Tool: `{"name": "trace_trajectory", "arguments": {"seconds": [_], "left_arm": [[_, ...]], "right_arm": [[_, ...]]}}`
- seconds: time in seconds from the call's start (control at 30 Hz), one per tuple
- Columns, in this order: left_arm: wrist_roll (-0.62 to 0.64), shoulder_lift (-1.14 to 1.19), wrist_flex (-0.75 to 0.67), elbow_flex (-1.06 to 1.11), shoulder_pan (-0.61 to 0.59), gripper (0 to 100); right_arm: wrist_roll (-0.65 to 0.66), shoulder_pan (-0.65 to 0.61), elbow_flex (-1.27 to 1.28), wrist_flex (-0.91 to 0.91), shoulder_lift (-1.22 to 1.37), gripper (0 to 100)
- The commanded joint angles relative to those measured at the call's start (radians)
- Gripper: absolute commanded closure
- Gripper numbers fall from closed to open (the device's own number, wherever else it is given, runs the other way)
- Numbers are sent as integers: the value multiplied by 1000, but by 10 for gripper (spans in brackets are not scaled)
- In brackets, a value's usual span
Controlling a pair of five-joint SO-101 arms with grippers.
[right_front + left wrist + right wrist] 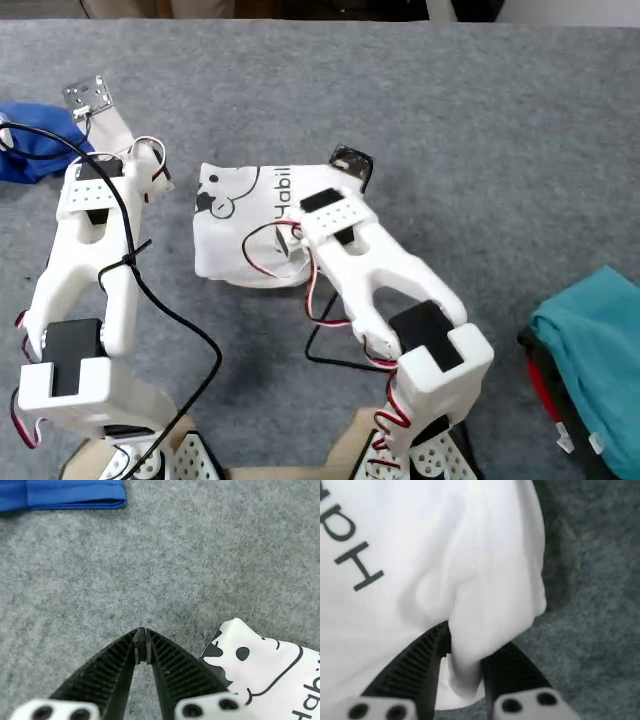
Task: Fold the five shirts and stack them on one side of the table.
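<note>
High: white shirt (240,230) bunched mid-table (480,120), my right gripper (348,162) at its near edge. Blue shirt (35,150) at the left edge, teal shirt (600,340) at the right edge.
Left wrist: my left gripper (141,645) clenched on nothing, over bare table between blue shirt and white shirt.
Right wrist: right gripper pinching a fold of the white shirt.

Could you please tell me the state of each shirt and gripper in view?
White printed fabric shirt: bunched, partly folded.
Right gripper: shut on a fold of it.
Left gripper: shut, empty.
Blue fabric shirt: lying flat, untouched.
Teal fabric shirt: lying untouched, apart from both grippers.
</note>
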Motion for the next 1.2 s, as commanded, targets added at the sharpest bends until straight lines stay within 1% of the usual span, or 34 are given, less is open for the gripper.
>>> {"name": "trace_trajectory", "arguments": {"seconds": [0.0, 0.17, 0.23, 0.47, 0.63, 0.73, 0.9, 0.97, 1.07, 1.17], "left_arm": [[-3, -5, -14, -49, -11, 976], [-3, -4, -14, -49, -11, 976], [-3, -4, -14, -48, -11, 976], [-3, -5, -14, -51, -48, 976], [-3, -5, -14, -51, -52, 976], [-3, -5, -12, -51, -52, 976], [-9, -5, -8, -49, -54, 976], [-52, -5, -8, -49, -54, 976], [-121, -5, -8, -49, -69, 977], [-144, -7, -6, -49, -97, 978]], "right_arm": [[29, 22, -59, 46, 38, 995], [32, 87, -219, 216, 38, 995], [60, 133, -278, 264, 38, 995], [118, 358, -426, 457, 38, 995], [170, 529, -524, 601, 10, 995], [222, 639, -568, 624, -77, 995], [358, 820, -556, 652, -263, 995], [407, 894, -526, 663, -314, 995], [485, 1036, -498, 660, -363, 995], [563, 1179, -501, 660, -400, 995]]}}
